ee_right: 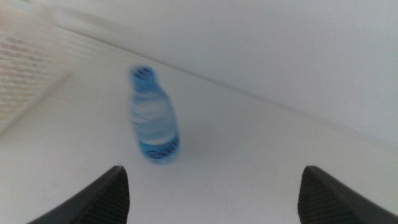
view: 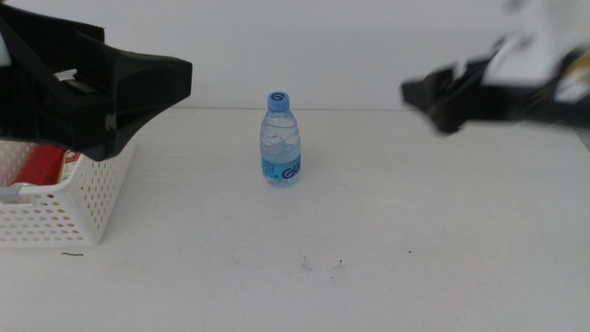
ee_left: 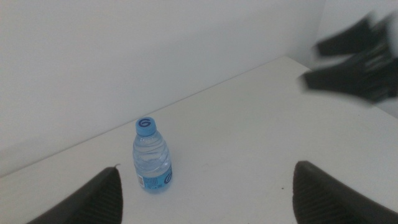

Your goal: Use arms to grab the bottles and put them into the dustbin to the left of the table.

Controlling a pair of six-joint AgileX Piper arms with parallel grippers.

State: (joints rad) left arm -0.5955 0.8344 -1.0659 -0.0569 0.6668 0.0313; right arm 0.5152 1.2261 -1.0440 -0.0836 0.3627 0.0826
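Note:
A clear water bottle (view: 280, 140) with a blue cap and blue label stands upright near the middle of the white table (view: 387, 240). The white perforated dustbin (view: 55, 207) sits at the left edge, with something red (view: 41, 166) inside it, mostly hidden behind my left arm. My left gripper (view: 175, 78) is open and empty, raised above the dustbin, left of the bottle. My right gripper (view: 426, 103) is open, empty and blurred, raised to the right of the bottle. The bottle shows ahead of the left gripper (ee_left: 208, 168) in the left wrist view (ee_left: 151, 157) and blurred in the right wrist view (ee_right: 152, 118).
A white wall runs along the table's far edge. A few tiny dark specks (view: 321, 266) lie on the table in front of the bottle. The dustbin's side shows blurred in the right wrist view (ee_right: 25, 74).

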